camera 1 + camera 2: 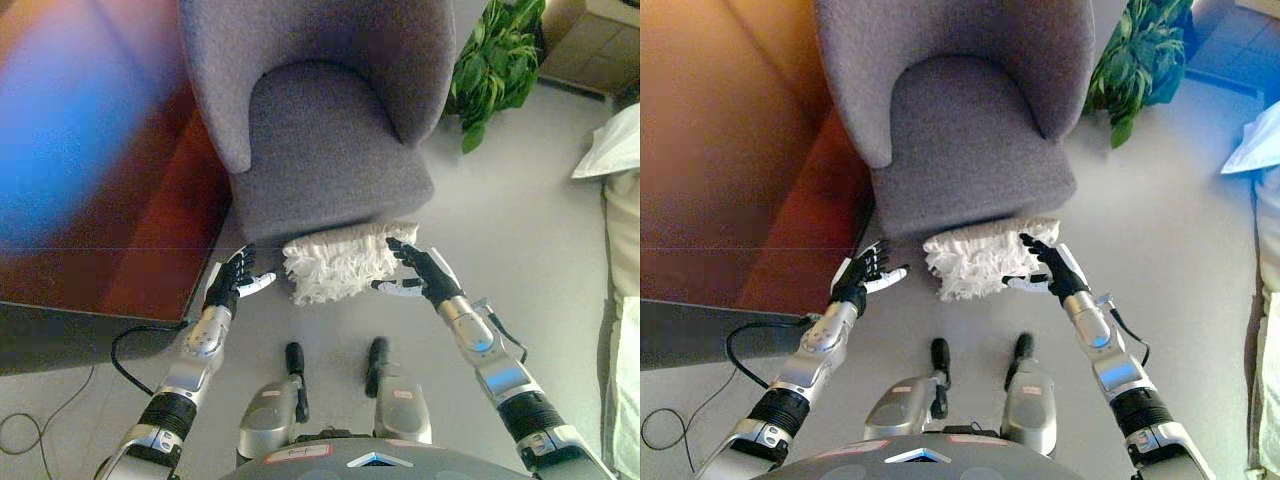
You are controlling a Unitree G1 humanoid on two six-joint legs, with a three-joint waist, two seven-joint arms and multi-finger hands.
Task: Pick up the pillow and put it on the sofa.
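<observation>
Two hands are in position either side of the pillow [340, 262], and from my station I judge the step in hand to be the two-handed grasp ahead of the lift. The pillow, white and shaggy, lies on the floor [520, 220] against the front edge of the grey sofa [330, 150], partly tucked under the seat's overhang.

Recommendation for a sound pickup: bring both palms inward together so the pillow is squeezed evenly, not nudged sideways. The material looks soft and loose, so I would expect it to compress and sag; a firm press from both sides, low on its body, should serve better than a pinch at the fringe. It should be drawn out clear of the seat's overhang before being raised, or it may catch on the front edge. The seat is directly ahead and close, so the carry looks short.

Right hand [420, 272]: fingers spread and extended, not clenched, hovering above the pillow's right end. I see no curl around the fabric, so I record neither contact nor a grip.

Left hand [236, 282]: fingers likewise straight and splayed, holding nothing. It stands just beside the pillow's left end, with a visible strip of floor between them. This hand has further to close than the right.
</observation>
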